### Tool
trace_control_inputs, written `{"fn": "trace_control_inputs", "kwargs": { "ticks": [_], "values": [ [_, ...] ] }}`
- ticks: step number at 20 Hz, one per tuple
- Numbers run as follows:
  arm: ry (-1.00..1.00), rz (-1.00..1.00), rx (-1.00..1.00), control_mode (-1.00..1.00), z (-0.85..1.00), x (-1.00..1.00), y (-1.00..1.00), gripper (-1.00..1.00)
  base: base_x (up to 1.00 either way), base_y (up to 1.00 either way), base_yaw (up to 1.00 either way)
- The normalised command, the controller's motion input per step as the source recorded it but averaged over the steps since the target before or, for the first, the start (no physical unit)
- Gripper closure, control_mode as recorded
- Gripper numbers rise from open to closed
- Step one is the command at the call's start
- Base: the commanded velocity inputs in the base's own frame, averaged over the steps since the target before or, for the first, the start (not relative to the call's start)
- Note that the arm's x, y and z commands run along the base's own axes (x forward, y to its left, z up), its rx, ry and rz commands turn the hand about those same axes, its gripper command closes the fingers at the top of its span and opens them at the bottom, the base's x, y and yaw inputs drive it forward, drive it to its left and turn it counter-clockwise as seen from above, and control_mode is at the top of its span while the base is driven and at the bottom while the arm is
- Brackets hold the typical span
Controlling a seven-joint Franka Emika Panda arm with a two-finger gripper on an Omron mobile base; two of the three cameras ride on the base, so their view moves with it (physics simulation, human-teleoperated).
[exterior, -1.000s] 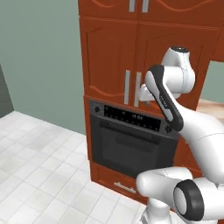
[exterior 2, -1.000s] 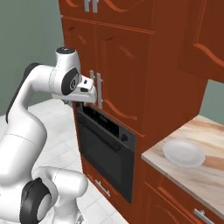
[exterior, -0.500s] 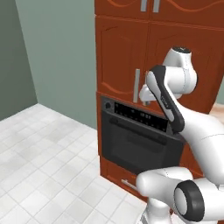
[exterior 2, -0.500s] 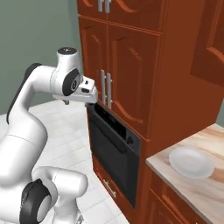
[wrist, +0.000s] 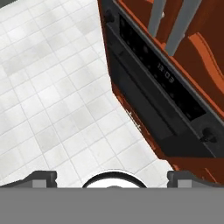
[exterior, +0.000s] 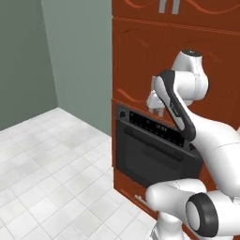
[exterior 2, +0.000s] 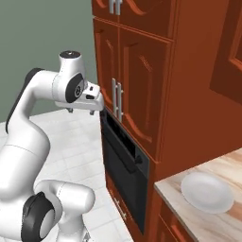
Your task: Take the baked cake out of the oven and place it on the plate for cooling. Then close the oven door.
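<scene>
Red-brown cabinets have slid right as base was driven; oven door (exterior: 157,157) seen shut, unopened; hand (exterior 2: 90,103) spread, empty.

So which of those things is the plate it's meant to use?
Find the tall red-brown cabinets with the black oven built in. Right of them is a pale wooden counter. The plate lies there: round, shallow, plain white.
</scene>
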Motion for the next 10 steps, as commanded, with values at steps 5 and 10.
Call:
{"fn": "trace_control_inputs", "kwargs": {
  "ticks": [5,10],
  "values": [
    [0.00,0.00,0.00,1.00,0.00,0.00,0.00,-1.00,-0.02,-0.62,0.17],
    [0.00,0.00,0.00,1.00,0.00,0.00,0.00,-1.00,-0.15,-0.36,0.16]
  ]
}}
